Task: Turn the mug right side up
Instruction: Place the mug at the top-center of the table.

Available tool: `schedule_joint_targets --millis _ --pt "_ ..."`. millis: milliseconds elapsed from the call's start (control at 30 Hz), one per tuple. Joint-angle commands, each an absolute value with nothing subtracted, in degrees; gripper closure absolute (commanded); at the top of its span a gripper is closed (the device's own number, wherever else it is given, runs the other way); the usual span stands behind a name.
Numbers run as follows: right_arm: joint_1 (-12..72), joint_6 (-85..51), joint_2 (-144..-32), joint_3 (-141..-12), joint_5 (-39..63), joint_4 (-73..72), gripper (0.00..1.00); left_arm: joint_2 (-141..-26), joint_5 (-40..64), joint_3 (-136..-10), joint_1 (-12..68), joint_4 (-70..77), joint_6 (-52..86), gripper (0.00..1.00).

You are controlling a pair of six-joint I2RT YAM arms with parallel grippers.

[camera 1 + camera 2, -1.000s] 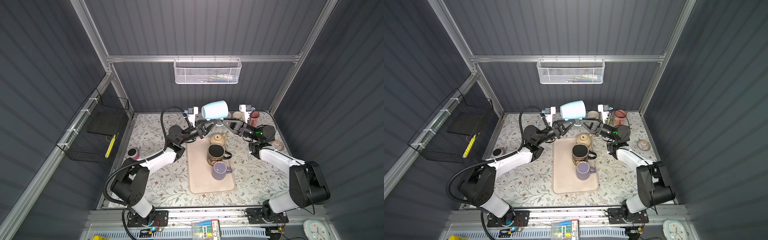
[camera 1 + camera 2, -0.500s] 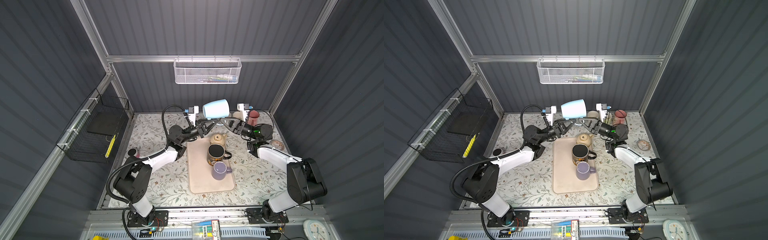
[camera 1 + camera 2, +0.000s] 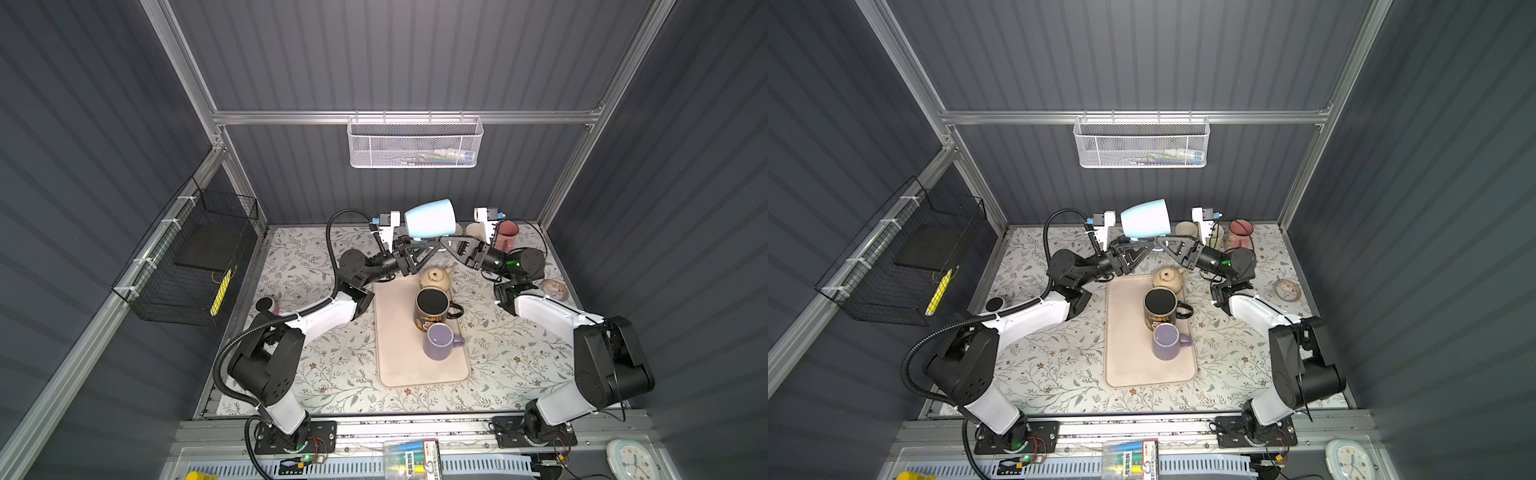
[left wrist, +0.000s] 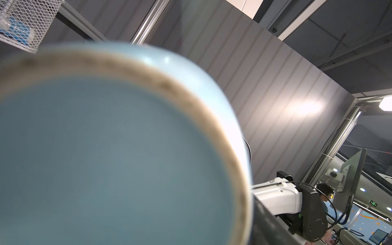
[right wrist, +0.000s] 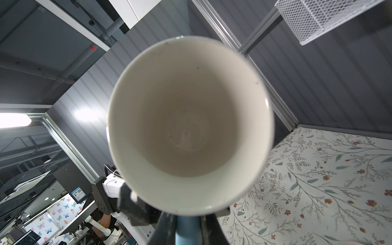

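Observation:
A light blue mug [image 3: 430, 218] [image 3: 1145, 218] with a white inside hangs on its side above the back of the table. Its mouth faces my right gripper [image 3: 442, 242] [image 3: 1159, 242] and its base faces my left gripper [image 3: 424, 249] [image 3: 1138, 249]. In the right wrist view I look straight into the mug's mouth [image 5: 188, 127], and my right gripper [image 5: 187, 220] is shut on the blue handle [image 5: 187, 232]. In the left wrist view the blurred mug base [image 4: 106, 159] fills the picture, with one dark finger [image 4: 273, 224] out beside it. The left jaws stand wide and open.
Below the mug lies a beige mat [image 3: 399, 365] with a cream teapot [image 3: 435, 279], a black mug [image 3: 432, 307] and a purple mug [image 3: 438, 340]. A cream cup [image 3: 473, 230], a pink cup [image 3: 506, 235] and a small dish [image 3: 552, 287] stand at the back right. A white mesh basket [image 3: 415, 143] hangs on the back wall.
The right gripper has closed onto the mug's handle. The left gripper has since opened its jaws. The mug stays at about the same place in the air.

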State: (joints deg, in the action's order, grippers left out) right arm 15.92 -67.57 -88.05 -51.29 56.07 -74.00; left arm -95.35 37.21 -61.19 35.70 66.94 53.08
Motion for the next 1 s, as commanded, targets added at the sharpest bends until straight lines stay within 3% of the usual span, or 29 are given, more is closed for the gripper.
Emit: schedule_joint_targets --millis 0,400,767,967 --pt "16.17 -62.79 -84.05 -50.99 53.32 -73.22 1.00 -92.64 38.17 -61.76 35.97 61.74 48.12 0.00" --pt "15.29 -55.29 -80.11 -52.44 50.94 -59.15 1.00 -83.68 33.52 -56.28 35.60 41.73 33.44 0.00" --pt "15.77 -35.49 -78.01 -62.24 43.63 -23.91 1.00 -73.26 15.52 -58.90 35.59 -1.07 15.34 0.00" --pt "16.86 -24.61 -80.10 -70.37 35.87 -7.33 1.00 -72.83 10.97 -60.08 35.60 -11.58 14.15 0.00"
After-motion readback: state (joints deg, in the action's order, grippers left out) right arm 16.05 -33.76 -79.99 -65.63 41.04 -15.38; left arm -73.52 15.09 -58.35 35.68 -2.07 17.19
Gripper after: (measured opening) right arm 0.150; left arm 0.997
